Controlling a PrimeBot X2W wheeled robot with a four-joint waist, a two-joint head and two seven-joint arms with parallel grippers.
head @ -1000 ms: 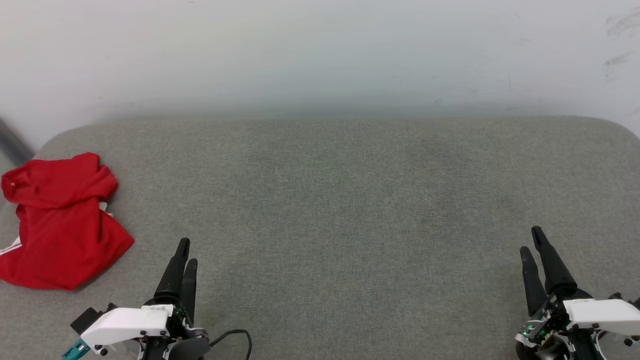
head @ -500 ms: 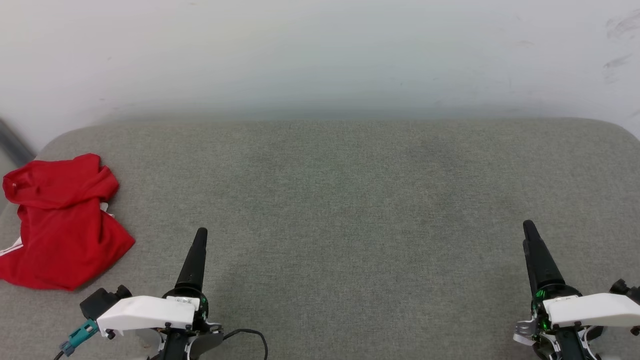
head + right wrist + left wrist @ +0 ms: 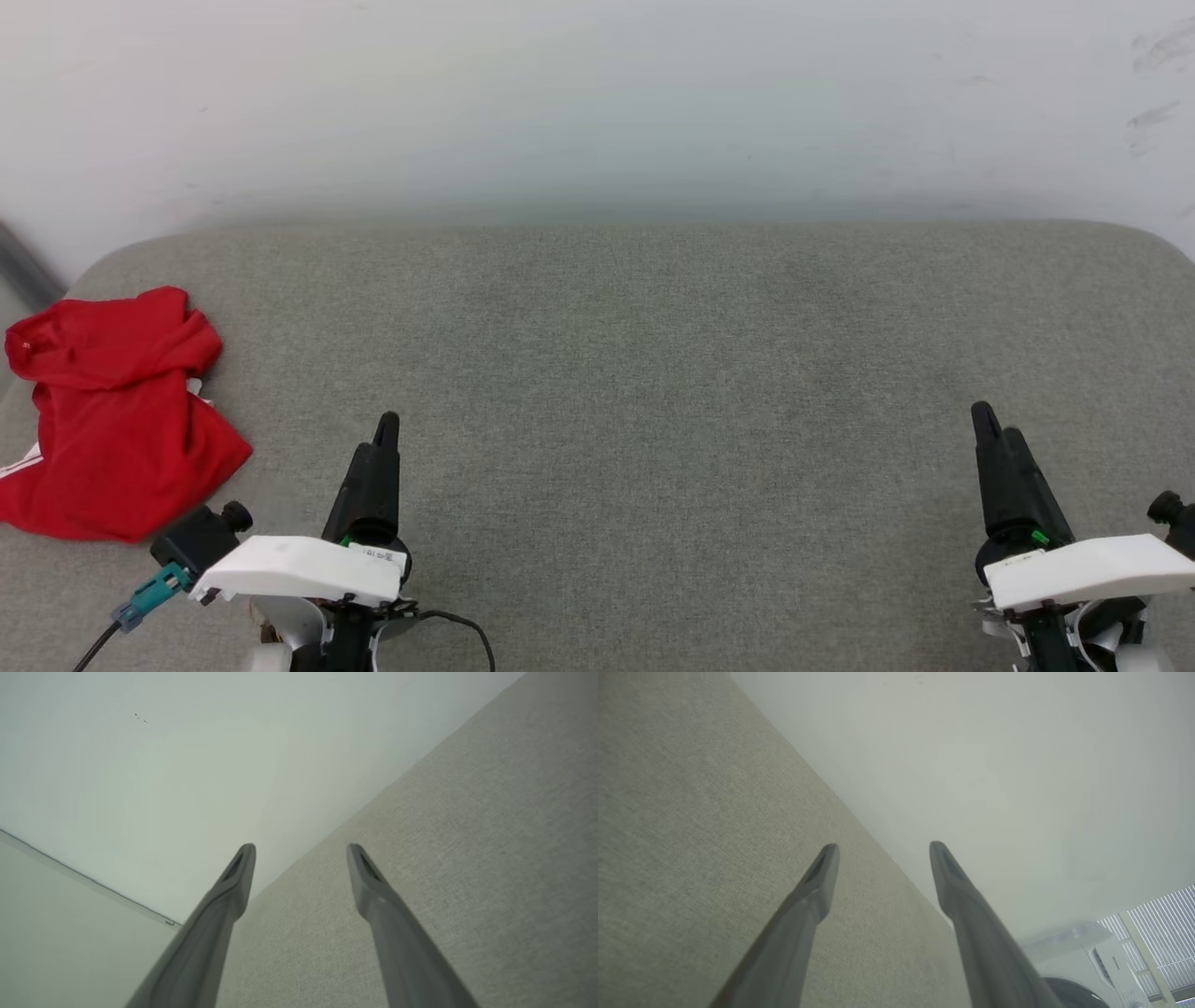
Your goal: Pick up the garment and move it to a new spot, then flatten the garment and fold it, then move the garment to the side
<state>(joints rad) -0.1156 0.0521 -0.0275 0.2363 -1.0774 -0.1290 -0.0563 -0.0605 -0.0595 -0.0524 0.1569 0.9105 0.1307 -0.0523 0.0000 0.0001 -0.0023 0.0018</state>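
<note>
The garment (image 3: 112,411) heaped at the left edge of the grey padded bench (image 3: 653,373)
It lies crumpled near the far-left corner, with white striped trim showing at its left side. The left gripper (image 3: 883,854) and right gripper (image 3: 301,851) hover over the near edge, fingers spread apart and empty, the left near the garment but not touching it.

From my screen the garment (image 3: 112,411) reads as thin, soft red cloth, matt and rumpled. The table (image 3: 653,373) is covered in coarse grey-green woven fabric, matt and slightly nubby. On the left tool (image 3: 385,431) and right tool (image 3: 988,427), the dark fingers (image 3: 817,891) look smooth and dull. The white wrist cover (image 3: 299,571) looks like smooth hard plastic. The wall (image 3: 597,93) is matt and faintly scuffed.
</note>
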